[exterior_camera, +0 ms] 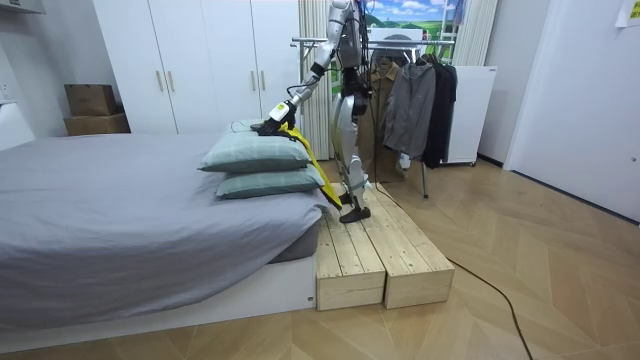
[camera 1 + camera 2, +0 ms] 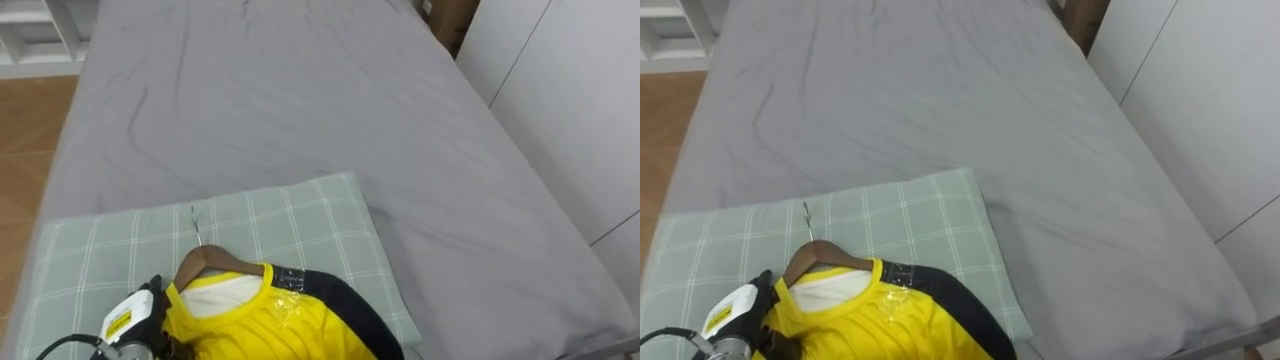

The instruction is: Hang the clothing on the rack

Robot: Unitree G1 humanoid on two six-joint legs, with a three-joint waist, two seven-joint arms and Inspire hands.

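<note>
A yellow shirt [image 2: 270, 320] with dark sleeves is on a wooden hanger [image 2: 205, 262], whose metal hook [image 2: 196, 228] points up the green checked pillow [image 2: 290, 215] under it. My left hand [image 2: 135, 322] comes in at the lower left, its dark fingers open against the shirt's left shoulder by the collar. In the room view the left hand [image 1: 272, 122] rests on the upper of two stacked pillows, and the shirt [image 1: 312, 160] trails down their side. My right hand [image 1: 356, 88] is near my body. I stand on a wooden platform [image 1: 380, 250] at the bed's head.
The grey bed [image 2: 300, 100] stretches ahead. Behind me is a clothes rack [image 1: 320, 42] with dark garments [image 1: 410, 105] hanging on it. White wardrobes [image 1: 200, 60] line the wall, and cardboard boxes [image 1: 92, 100] sit in the corner.
</note>
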